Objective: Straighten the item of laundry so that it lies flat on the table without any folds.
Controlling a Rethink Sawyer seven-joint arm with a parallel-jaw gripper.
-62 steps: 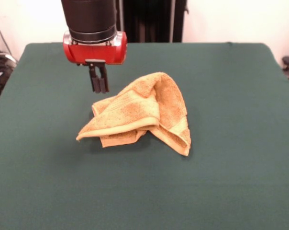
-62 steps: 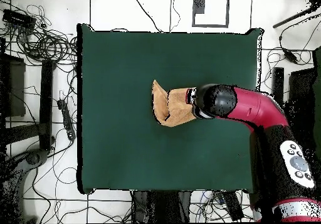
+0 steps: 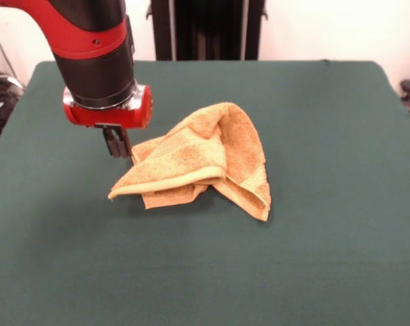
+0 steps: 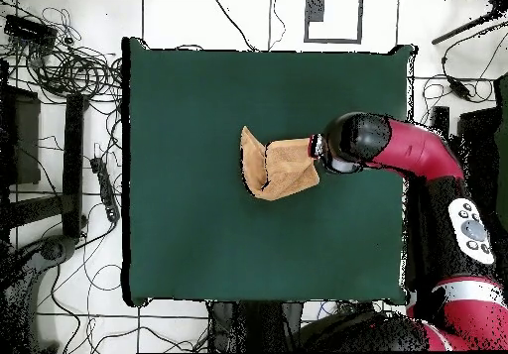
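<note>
The mustard-yellow towel [image 3: 205,153] lies crumpled in a folded heap near the middle of the green table [image 3: 313,258], with a border band along its front edge. No white tag shows. My gripper [image 3: 117,144] is about a hand's width above the table, right beside the towel's left back corner. It seems to touch that corner, but I cannot tell for sure. In the overhead view the towel [image 4: 273,167] shows as a folded wedge on the table [image 4: 198,241], and the arm's round head [image 4: 342,152] covers the gripper and the towel's right edge.
Green cloth spreads wide on all sides of the towel. Cables and stands [image 4: 69,72] lie on the floor beyond the table's edges. The robot's pedestal [image 3: 205,30] stands off to one side of the table.
The gripper has moved down and to the left in the front view, from above the towel's back to beside its left corner. The towel's shape is unchanged.
</note>
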